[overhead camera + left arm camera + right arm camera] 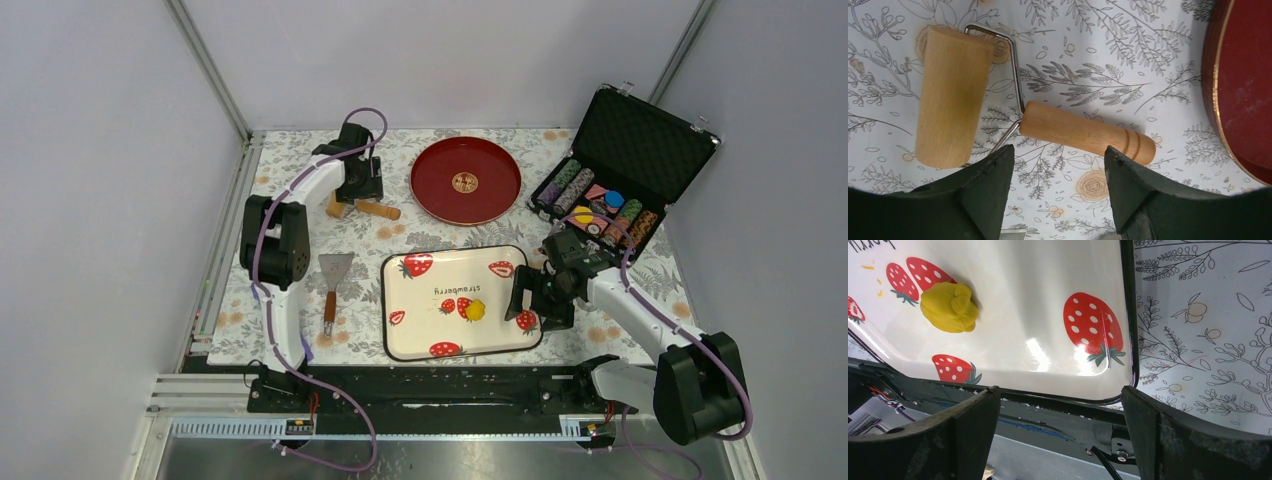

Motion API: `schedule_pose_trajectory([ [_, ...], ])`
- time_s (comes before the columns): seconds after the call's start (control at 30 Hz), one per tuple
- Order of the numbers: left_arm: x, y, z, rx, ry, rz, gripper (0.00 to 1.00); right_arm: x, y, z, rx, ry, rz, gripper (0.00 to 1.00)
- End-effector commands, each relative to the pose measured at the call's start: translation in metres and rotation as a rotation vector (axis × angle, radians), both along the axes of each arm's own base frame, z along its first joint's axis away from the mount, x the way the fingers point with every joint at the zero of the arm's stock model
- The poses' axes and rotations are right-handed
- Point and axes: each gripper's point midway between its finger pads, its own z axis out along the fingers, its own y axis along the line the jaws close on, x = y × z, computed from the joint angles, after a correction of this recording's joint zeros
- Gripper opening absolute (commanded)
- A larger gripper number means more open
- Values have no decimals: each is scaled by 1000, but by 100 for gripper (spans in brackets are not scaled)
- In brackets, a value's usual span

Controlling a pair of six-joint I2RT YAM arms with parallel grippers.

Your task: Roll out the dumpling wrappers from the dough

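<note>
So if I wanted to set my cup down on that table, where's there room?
Best bare cloth: the patch bordered by the spatula, the rolling pin, the red plate and the strawberry tray. The tray is mostly bare too, apart from the dough. It's crowded between tray and chip case, where the right gripper sits.

One legible inscription: the white tray (500, 310) carries the word "strawberry" (456, 289) in dark lower-case letters across its middle, upside down in the top view. The right wrist view catches only the cut-off ends of those letters at its upper left edge. The gold emblem (465, 182) at the centre of the red plate (500, 190) is too small to read. Markings on the chips (598, 205) in the black case (640, 130) cannot be made out.
</note>
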Motion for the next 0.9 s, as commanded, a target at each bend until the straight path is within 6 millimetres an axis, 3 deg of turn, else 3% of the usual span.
schedule_pose_trajectory([
  [0.0,11,20,5,62,-4,37,65,1,4,2,22,1,22,97],
  [0.2,3,41,-21,37,87,114,67,0,5,2,30,5,25,97],
  [0.33,-3,41,-35,-6,145,107,71,0,6,2,33,6,27,97],
  [0.57,-12,38,-38,-14,194,71,73,0,6,1,33,9,28,97],
  [0.87,-44,23,-40,-117,261,72,62,0,6,3,37,4,29,97],
])
